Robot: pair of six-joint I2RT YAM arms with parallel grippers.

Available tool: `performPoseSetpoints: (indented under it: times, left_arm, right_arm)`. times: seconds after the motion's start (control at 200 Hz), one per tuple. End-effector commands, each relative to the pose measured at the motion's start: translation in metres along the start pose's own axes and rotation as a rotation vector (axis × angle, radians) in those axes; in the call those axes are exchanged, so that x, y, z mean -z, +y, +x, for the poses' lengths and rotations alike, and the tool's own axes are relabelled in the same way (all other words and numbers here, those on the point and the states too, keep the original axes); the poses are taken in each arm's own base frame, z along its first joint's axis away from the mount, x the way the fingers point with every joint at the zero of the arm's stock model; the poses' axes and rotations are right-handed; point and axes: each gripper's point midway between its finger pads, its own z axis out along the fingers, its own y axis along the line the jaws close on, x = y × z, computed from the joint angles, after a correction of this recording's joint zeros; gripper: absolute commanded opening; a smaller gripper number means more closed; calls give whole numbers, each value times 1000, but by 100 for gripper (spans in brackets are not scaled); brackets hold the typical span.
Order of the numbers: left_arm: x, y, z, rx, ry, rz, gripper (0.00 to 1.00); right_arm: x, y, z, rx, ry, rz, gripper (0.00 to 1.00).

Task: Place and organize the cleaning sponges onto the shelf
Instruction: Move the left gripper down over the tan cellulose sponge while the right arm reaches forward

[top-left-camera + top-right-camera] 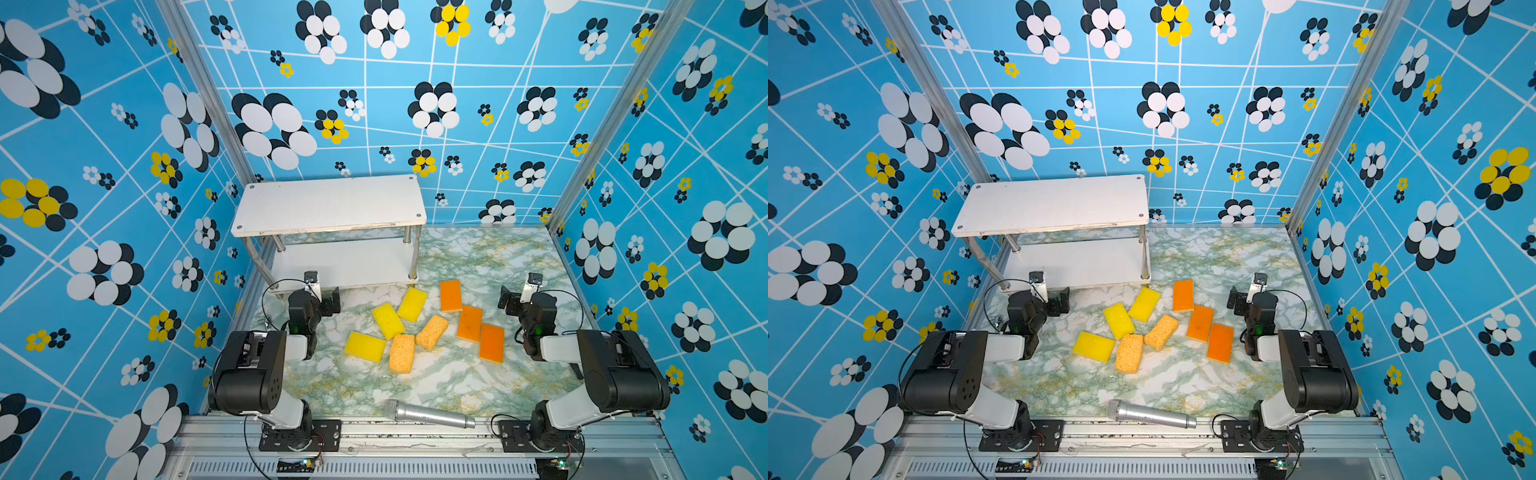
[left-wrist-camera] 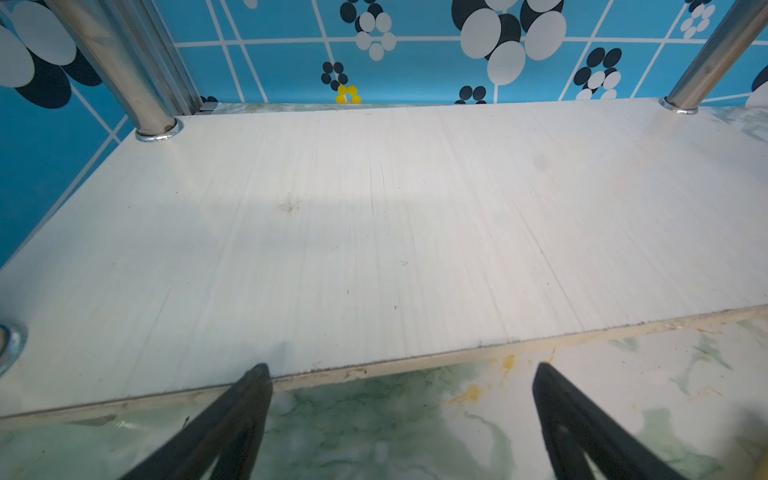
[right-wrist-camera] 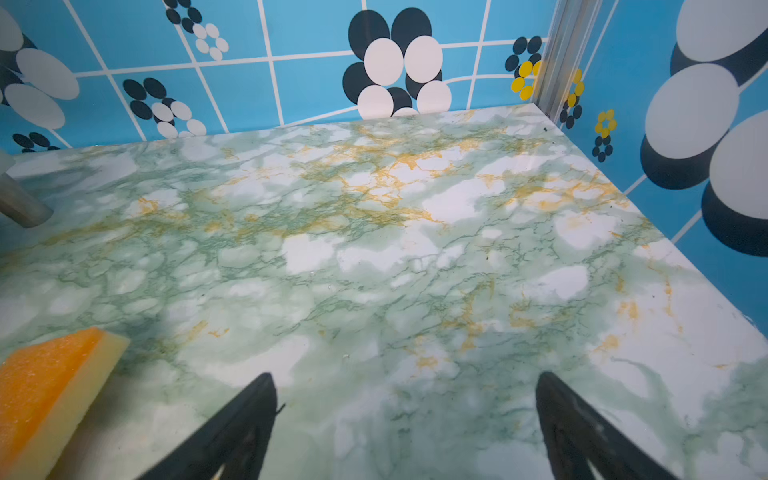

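left pincer (image 2: 401,368): we see its jaws spread wide with nothing between them, low at the front edge of the lower board (image 2: 374,228).
shelf (image 1: 328,205): we find it at the far left of the desk (image 1: 478,257), backed against the patterned wall, two white boards on chrome tubes.
yellow: we count three flat on the desk, right of the left arm. The left yellow sponge (image 1: 365,346) lies apart. The middle yellow sponge (image 1: 387,321) and far yellow sponge (image 1: 412,304) sit side by side, the far one ending just beside the lower board's front right corner.
tan: we see two thick porous blocks mid-desk, the near tan sponge (image 1: 402,353) just beside the far tan sponge (image 1: 432,332).
microphone (image 1: 428,413): silver, lying along the desk's front edge.
orange: we see three in a staggered line, the far orange sponge (image 1: 451,295), middle orange sponge (image 1: 470,323) and near orange sponge (image 1: 492,343).
right pincer (image 3: 405,376): we see its jaws equally wide and empty, low over the marbled desk, the far orange sponge to its left in both top views.
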Motion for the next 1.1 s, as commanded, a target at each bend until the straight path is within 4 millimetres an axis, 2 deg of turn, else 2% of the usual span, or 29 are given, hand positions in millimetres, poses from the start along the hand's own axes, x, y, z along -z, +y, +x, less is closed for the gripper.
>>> performPoseSetpoints:
  times: [0.0,0.475,0.59,0.725,0.84,1.0,1.1]
  left_arm:
    - [-2,-4,-4,-13,-8,16,99]
    - [-2,-3,-4,-6,-8,23,99]
    - [-2,-3,-4,-7,-8,23,99]
    - [-1,-6,-5,-20,-12,24,99]
    - [3,-10,-13,-46,-23,23,99]
    - [14,-15,-27,-60,-27,29,99]
    - [27,-22,-43,-61,-21,44,99]
  right_arm:
    - [-2,5,-6,13,-8,-19,99]
    - [1,7,-7,17,-20,-33,99]
    - [4,7,-13,16,-31,-35,99]
    - [12,7,-30,18,-23,-30,99]
    - [25,7,-49,21,-16,-35,99]
    - [40,10,-56,25,45,-58,99]
    - [48,14,-59,-14,75,-82,99]
